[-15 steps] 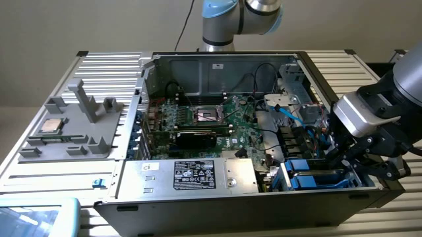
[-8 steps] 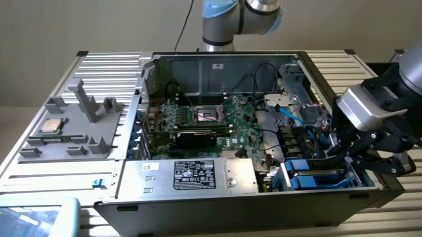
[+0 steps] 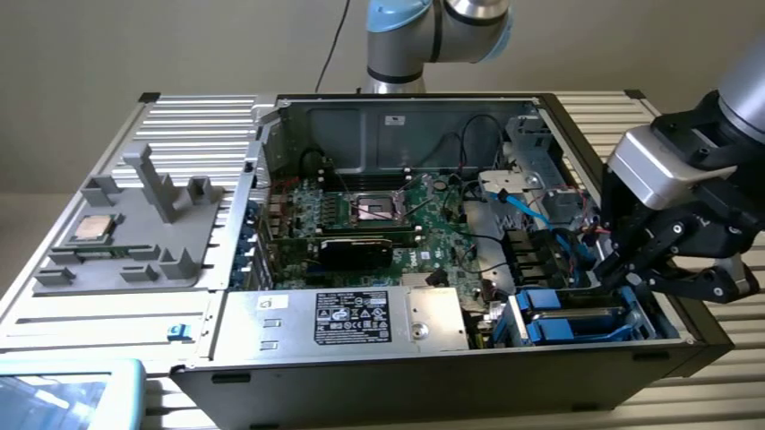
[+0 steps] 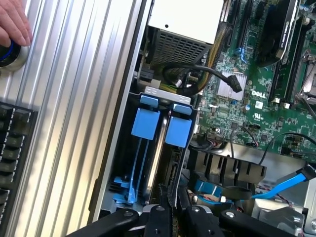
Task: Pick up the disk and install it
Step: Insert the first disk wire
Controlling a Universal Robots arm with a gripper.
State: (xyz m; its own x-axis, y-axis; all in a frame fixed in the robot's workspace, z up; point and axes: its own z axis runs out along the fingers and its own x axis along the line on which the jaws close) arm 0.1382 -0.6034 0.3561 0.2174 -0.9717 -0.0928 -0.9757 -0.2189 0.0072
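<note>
Farthest from the gripper (image 3: 655, 279), at the exterior view's left, a grey plastic fixture (image 3: 143, 224) with upright posts lies on the ribbed silver metal counter (image 3: 197, 121) and carries a small square silver CPU chip (image 3: 92, 229). A touchscreen in a light blue frame (image 3: 66, 394) sits at the near corner. Next comes the open black computer case (image 3: 418, 376), lying on its side with its inside facing up. In it, a big silver box with a black label (image 3: 358, 318) sits along the near wall and the green motherboard (image 3: 395, 215) lies behind it. Black cables and a flat blue data cable (image 3: 526, 206) cross between the board and the drive bay (image 3: 654, 315). The disk (image 4: 147, 123), a flat silver-grey metal hard drive in a bright blue plastic carrier frame, stands on edge in that bay directly below the gripper, with a second blue carrier (image 4: 177, 132) just beside it. The case wall hems the bay on the side away from the board, and the room above is open. The black gripper hangs just over the bay; it is nearly closed. A person's hand (image 4: 12, 24) rests on the counter, well apart from the gripper.
</note>
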